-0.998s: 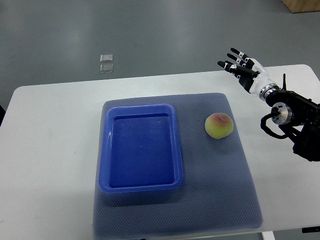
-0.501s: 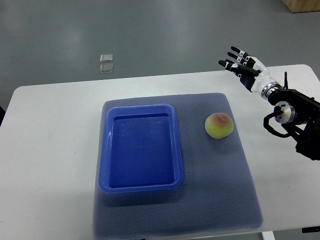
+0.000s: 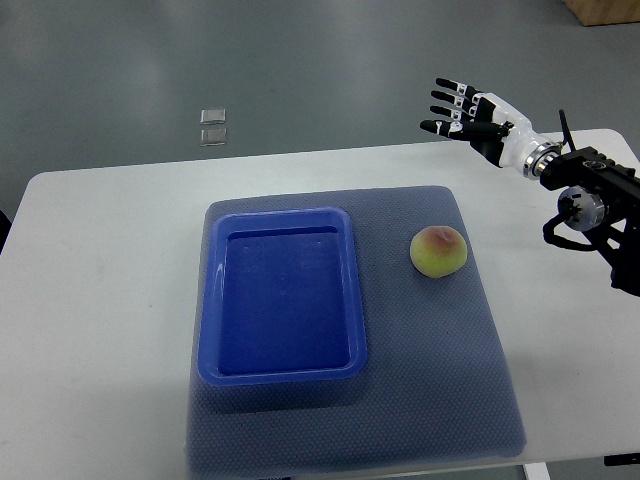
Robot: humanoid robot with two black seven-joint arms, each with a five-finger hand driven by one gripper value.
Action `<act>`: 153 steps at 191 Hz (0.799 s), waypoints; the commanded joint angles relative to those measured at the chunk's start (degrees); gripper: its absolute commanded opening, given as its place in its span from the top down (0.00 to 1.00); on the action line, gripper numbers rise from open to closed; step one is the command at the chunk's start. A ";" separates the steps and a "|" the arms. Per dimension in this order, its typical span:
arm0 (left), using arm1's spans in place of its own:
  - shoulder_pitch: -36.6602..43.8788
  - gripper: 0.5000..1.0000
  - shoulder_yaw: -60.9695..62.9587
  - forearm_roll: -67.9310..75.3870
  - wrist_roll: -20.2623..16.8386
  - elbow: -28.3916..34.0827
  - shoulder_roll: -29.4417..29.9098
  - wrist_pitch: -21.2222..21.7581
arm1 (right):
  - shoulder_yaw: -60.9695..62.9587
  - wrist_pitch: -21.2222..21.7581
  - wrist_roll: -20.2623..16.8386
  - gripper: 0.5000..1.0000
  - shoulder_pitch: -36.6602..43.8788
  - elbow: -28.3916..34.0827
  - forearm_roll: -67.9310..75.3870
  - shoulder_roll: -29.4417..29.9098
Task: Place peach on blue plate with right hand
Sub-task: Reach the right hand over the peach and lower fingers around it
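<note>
You get a bright, even picture with soft light from above, so the white table (image 3: 100,300) looks a bit pale but has no harsh glare. Only faint, small shadows sit under the peach (image 3: 438,250) and around the blue tray (image 3: 281,375). Everything looks sharp, and you can see each finger on the right hand (image 3: 470,115) clearly.

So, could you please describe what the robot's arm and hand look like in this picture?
Only the right hand shows. It has black, jointed fingers with small white bands near the tips and a white shell on the back of the hand, leading to a silver wrist ring. The forearm is black machinery with a round silver joint and looping black cables.
</note>
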 commanded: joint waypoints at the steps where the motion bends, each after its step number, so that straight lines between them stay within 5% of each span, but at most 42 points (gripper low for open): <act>1: -0.02 0.00 0.00 -0.01 0.01 -0.01 0.00 -0.01 | -0.19 5.51 0.10 0.15 2.03 2.16 -10.24 -2.61; 51: -0.02 0.00 0.00 -0.09 0.01 0.08 0.00 -0.01 | -6.52 14.66 0.45 0.15 8.54 14.72 -32.56 -10.34; 95: -0.02 0.00 0.00 -0.01 0.01 -0.01 0.00 -0.01 | -12.93 15.27 0.80 0.15 13.02 24.82 -46.96 -13.07; 153: -0.11 0.00 -0.09 -0.09 0.01 -0.01 0.00 -0.01 | -18.91 15.18 0.71 0.15 14.43 26.15 -62.45 -12.37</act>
